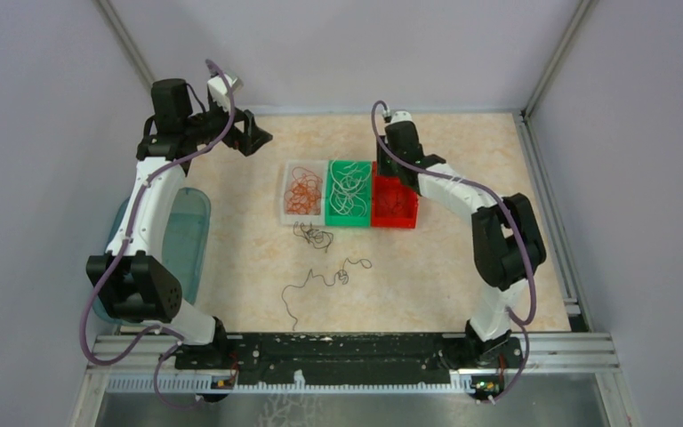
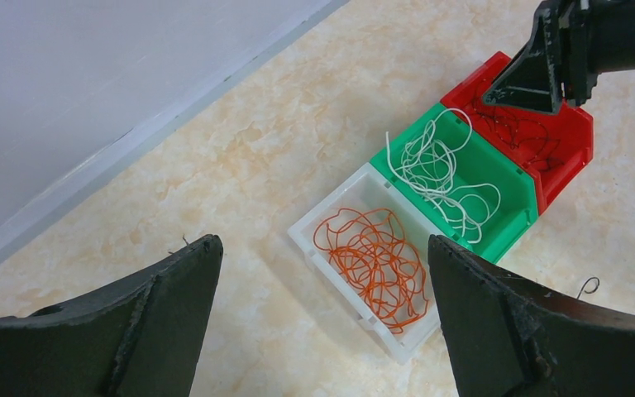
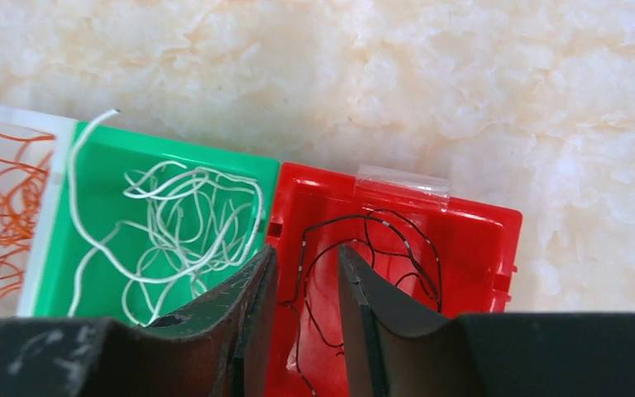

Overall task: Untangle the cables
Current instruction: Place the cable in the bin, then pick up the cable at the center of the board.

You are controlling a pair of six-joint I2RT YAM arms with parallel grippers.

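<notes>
Three bins stand in a row. The white bin (image 1: 286, 197) holds orange cables (image 1: 301, 193) (image 2: 376, 265). The green bin (image 2: 519, 192) holds white cables (image 2: 438, 174) (image 3: 178, 219). Black cables (image 3: 380, 240) lie in the red bin (image 1: 406, 206) (image 3: 479, 240). More black cables lie loose on the table, a small clump (image 1: 314, 236) and a long strand (image 1: 320, 280). My right gripper (image 3: 306, 251) hangs over the red bin, its jaws a narrow gap apart, with a black strand showing in the gap below them. My left gripper (image 2: 322, 240) is wide open and holds nothing, high up at the far left of the bins.
A teal tub (image 1: 187, 236) sits at the table's left edge beside the left arm. Grey walls and metal posts close in the far and side edges. Marbled tabletop (image 1: 462, 267) stretches between the bins and the arm bases.
</notes>
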